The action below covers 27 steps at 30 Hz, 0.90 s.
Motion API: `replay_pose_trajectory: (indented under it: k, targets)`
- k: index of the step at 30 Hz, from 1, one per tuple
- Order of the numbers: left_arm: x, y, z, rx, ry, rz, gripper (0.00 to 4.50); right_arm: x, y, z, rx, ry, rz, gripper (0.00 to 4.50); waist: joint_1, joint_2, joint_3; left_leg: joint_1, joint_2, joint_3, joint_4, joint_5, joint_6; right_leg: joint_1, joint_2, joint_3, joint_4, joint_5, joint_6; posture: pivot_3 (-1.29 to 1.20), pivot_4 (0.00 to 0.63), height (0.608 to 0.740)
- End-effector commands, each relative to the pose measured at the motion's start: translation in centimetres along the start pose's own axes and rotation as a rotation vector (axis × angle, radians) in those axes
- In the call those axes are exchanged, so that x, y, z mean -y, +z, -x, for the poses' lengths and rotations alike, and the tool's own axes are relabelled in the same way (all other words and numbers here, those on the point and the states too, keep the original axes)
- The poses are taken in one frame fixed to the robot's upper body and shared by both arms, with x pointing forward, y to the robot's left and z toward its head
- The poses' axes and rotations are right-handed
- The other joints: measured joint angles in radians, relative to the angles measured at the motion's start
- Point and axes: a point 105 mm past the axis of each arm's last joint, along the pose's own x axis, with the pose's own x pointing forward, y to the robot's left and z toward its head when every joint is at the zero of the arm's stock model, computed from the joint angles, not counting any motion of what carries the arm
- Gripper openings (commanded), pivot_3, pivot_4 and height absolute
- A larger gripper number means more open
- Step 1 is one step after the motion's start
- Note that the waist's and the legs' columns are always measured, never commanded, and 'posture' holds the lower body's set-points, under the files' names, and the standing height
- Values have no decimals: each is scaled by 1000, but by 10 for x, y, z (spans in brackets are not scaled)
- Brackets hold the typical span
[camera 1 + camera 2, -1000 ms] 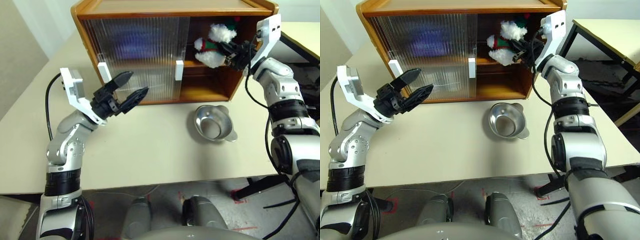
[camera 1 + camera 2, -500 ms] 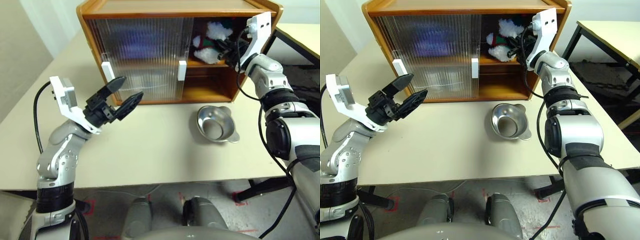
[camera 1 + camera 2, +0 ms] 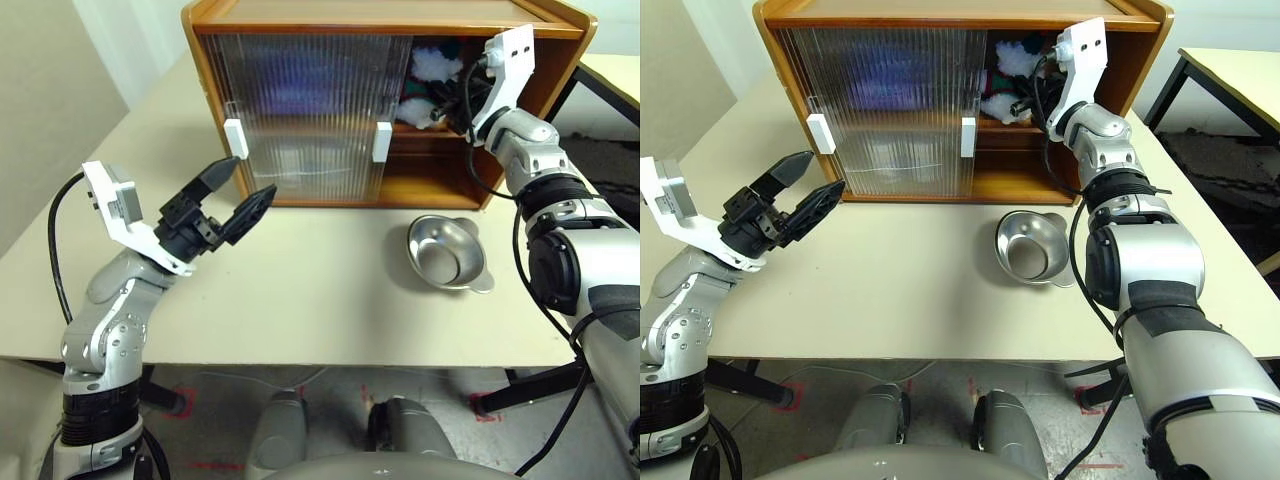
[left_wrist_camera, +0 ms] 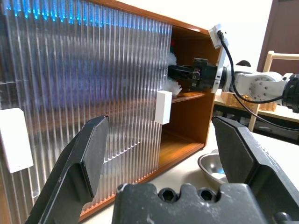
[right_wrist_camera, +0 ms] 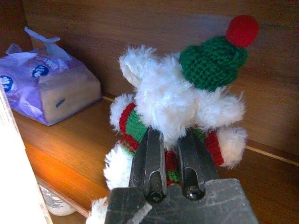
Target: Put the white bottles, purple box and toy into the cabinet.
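Up at twelve o'clock on our worktop (image 3: pixel 330 290) stands the cabinet (image 3: pixel 380 18). Our right gripper (image 5: pixel 170 161) pinches the toy (image 5: pixel 175 105) over its upper shelf, the purple box (image 5: pixel 44 88) at about ten o'clock beside. We think the toy is soft, light and squashy; its middle is best to hold. Our left gripper (image 3: pixel 232 192) is wide open. No words we can read.

We see the toy (image 5: pixel 175 105), a white bear in striped sweater and green hat, at the cabinet's (image 3: pixel 300 15) upper shelf, the purple box (image 5: pixel 46 91) lying beside it.
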Motion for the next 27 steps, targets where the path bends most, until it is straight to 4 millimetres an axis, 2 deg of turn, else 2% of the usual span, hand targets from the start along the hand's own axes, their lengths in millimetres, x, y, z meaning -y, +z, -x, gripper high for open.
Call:
replay_pose_trajectory:
  k: [1, 3, 12, 16, 20, 27]
  targets:
    - [2, 4, -2, 5, -15, -7, 4500, 0, -19, 3, -82, -18, 35, 491, 0, 0, 0, 0, 0, 0, 0, 0, 0, 0, 0, 0, 0, 0, 0, 260, 4, 740]
    - [2, 4, -3, 6, -20, -5, 4500, 4, -18, 4, -81, -40, 50, 1102, 0, 0, 0, 0, 0, 0, 0, 0, 0, 0, 0, 0, 0, 0, 0, 252, 4, 740]
    - [4, -1, -14, 10, -61, 20, 4500, 20, 5, 13, 16, -53, 114, 4365, -5, 0, 0, -2, 0, 0, 0, 0, 1, 0, 0, 0, -1, 0, 0, 189, 0, 740]
    - [3, -5, -20, 10, -87, 39, 4500, 23, 15, 26, 77, -3, 100, 4475, -9, 1, 0, -2, 0, 0, -1, 2, 3, -1, 0, 0, -2, 0, 0, 135, 0, 740]
    - [1, -9, -27, 1, -131, 52, 4500, 8, 23, 48, 114, 89, 74, 4475, -16, 1, 1, -2, 0, 0, -2, 2, 4, -1, 0, -1, -3, -1, 0, 101, 0, 740]
    - [-2, -11, -37, 5, -175, 62, 4500, -15, 32, 87, 99, 137, 9, 4475, -49, 4, 2, -2, 0, 0, -1, 1, 3, -1, 0, -1, -3, -1, 0, 29, 0, 740]
